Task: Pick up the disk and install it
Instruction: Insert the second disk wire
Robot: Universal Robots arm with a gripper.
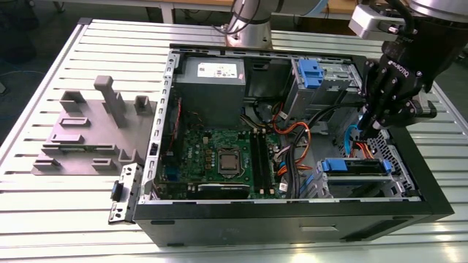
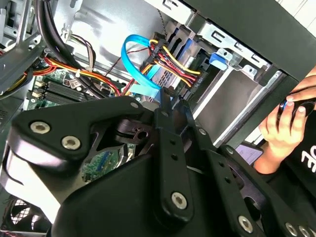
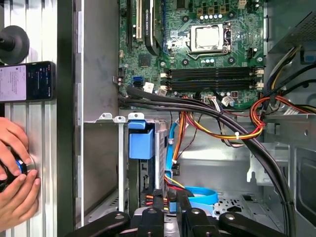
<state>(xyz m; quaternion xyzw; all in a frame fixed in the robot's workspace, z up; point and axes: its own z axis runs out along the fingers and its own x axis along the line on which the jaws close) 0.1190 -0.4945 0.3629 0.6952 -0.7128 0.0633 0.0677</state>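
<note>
1. The open computer case [image 1: 431,204] lies on its side on the slatted table [image 1: 44,219], its motherboard [image 1: 219,159] facing up in the middle.
2. A grey moulded fixture [image 1: 80,137] sits on the table to the exterior view's left, well apart from the work.
3. The arm's gripper [image 1: 367,129] hangs over the case's edge on the exterior view's right, among the orange and blue cables [image 1: 292,129]. In both wrist views its fingers [image 2: 165,106] look drawn close together with nothing between them.
4. The disk [image 1: 354,166] sits in the near drive bay, already seated in its blue carrier, just below and nearer than the gripper. Its long axis seems to run across the bay.
5. A person's hands [image 3: 15,182] hold a small dark device a little way outside the case wall.
</note>
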